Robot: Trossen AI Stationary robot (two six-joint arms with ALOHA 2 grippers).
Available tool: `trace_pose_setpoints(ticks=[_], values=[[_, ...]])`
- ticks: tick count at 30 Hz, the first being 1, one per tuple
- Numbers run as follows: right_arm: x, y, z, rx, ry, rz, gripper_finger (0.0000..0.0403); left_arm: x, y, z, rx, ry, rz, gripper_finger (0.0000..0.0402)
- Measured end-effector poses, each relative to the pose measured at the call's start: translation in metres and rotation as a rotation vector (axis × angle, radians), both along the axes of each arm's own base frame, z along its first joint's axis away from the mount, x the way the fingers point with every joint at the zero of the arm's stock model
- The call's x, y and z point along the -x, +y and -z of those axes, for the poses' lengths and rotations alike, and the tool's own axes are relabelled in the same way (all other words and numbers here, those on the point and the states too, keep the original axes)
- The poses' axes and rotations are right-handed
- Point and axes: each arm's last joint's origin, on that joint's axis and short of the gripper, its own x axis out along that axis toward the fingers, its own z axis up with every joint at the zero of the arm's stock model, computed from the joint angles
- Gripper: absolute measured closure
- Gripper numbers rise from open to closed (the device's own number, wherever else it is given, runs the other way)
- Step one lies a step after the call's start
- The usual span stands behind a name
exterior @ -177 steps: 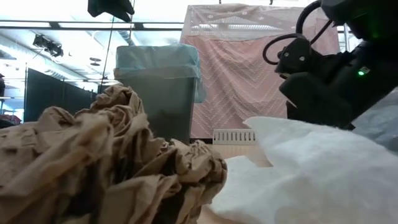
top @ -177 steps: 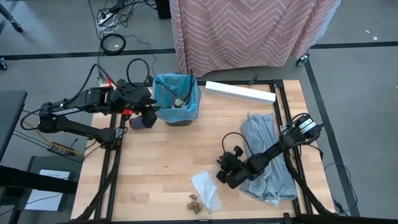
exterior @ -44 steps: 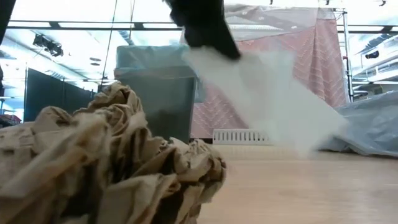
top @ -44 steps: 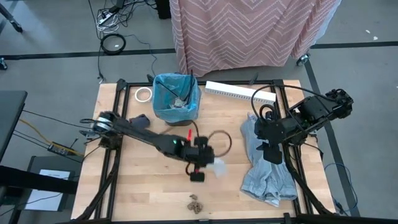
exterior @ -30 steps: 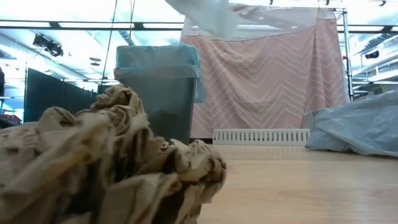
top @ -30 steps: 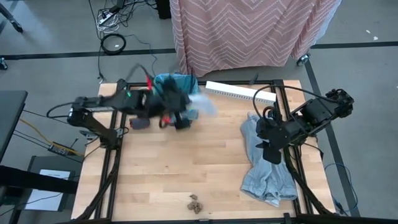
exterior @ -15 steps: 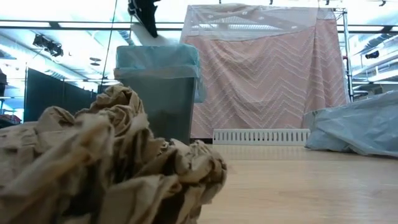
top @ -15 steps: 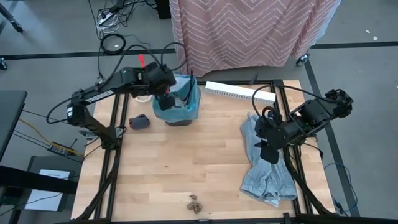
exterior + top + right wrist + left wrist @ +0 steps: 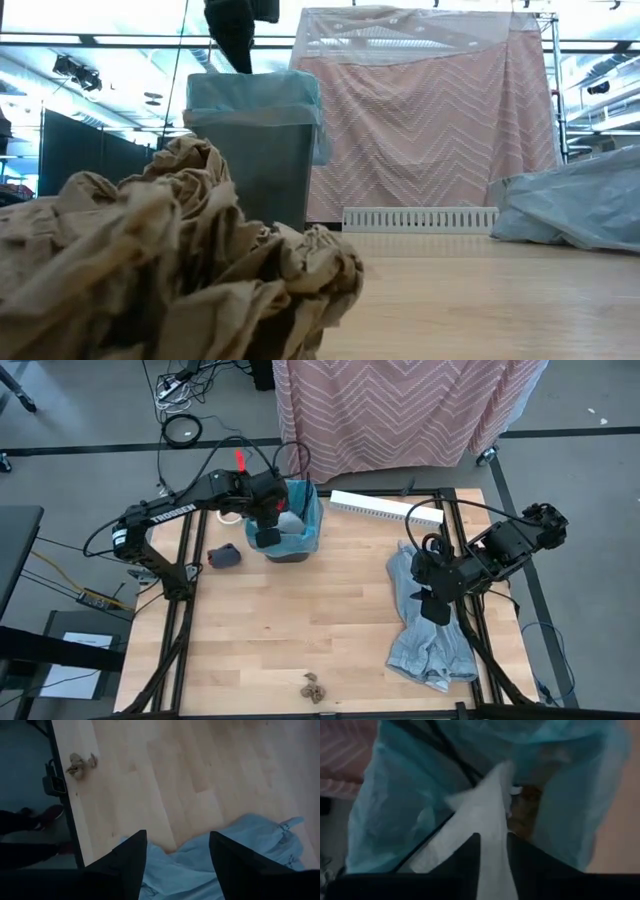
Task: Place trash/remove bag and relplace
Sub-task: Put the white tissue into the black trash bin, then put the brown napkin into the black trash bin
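The bin (image 9: 300, 535), lined with a pale blue bag (image 9: 405, 795), stands at the table's far side. My left gripper (image 9: 268, 532) hangs over the bin's mouth, pointing steeply down, its fingers parted. A piece of white tissue trash (image 9: 487, 815) runs between them and down into the bin, above brown scraps (image 9: 525, 805). A brown crumpled lump (image 9: 313, 686) lies near the table's front edge. My right gripper (image 9: 177, 865) hovers open over a loose pale blue bag (image 9: 425, 615) on the table's right side, with nothing between its fingers. My left gripper has the white tissue's upper end (image 9: 493, 860) between its parted fingers, which come from above and point down into the bin. I cannot tell whether the fingers touch it. The rest of the tissue hangs down inside the lined bin.
A small dark grey-blue lump (image 9: 224, 556) lies left of the bin. A long white slotted strip (image 9: 385, 508) lies along the far edge, right of the bin. Bare wood spans the table's middle.
My left gripper has swung from the bin's left side to over its mouth and tipped further downward. The white tissue, which lay on the table before, now hangs down into the bin.
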Motion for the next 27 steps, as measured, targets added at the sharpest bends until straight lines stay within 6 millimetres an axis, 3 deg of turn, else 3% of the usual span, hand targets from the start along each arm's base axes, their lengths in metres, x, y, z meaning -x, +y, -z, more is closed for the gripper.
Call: trace_pose_setpoints(ticks=[4,9,12,15,18,21,27], values=[[0.001,0.001,0.000,0.003,0.002,-0.010,0.0191,0.001,-0.004,-0.007,0.085,-0.037,0.029,0.0250],[0.001,0.002,0.000,0.003,0.002,-0.014,0.0192,-0.002,-0.025,-0.026,0.440,-0.207,0.129,0.0227],[0.001,0.002,0.002,0.008,0.006,-0.013,0.0193,-0.006,-0.056,-0.034,0.574,-0.260,0.241,0.0229],[0.000,0.003,0.006,0.014,0.021,-0.007,0.0193,-0.011,-0.103,-0.035,0.583,-0.232,0.389,0.0236],[-0.002,0.004,0.013,0.028,0.044,-0.008,0.0192,-0.012,-0.150,-0.030,0.475,-0.175,0.516,0.0239],[-0.003,0.005,0.022,0.044,0.075,-0.009,0.0193,-0.014,-0.183,-0.019,0.345,-0.178,0.582,0.0240],[-0.008,0.010,0.036,0.022,0.110,-0.010,0.0193,-0.023,-0.221,0.037,0.356,-0.205,0.621,0.0240]])
